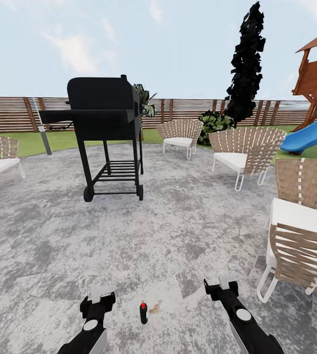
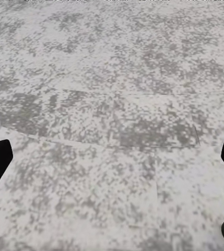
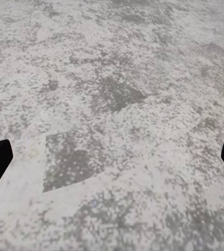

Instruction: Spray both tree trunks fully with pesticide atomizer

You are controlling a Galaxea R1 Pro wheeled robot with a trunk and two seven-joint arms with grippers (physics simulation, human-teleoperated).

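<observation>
Two hands spread wide, left hand [image 1: 98, 295], right hand [image 1: 221, 284], small dark red-topped bottle [image 1: 143, 312] between, hard to identify

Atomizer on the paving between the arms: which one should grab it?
Left, marginally. The atomizer stands nearer the left gripper than the right gripper; both look open and empty.

open paving [image 1: 178, 216], grill [image 1: 107, 128], chairs [image 1: 247, 155]
</observation>
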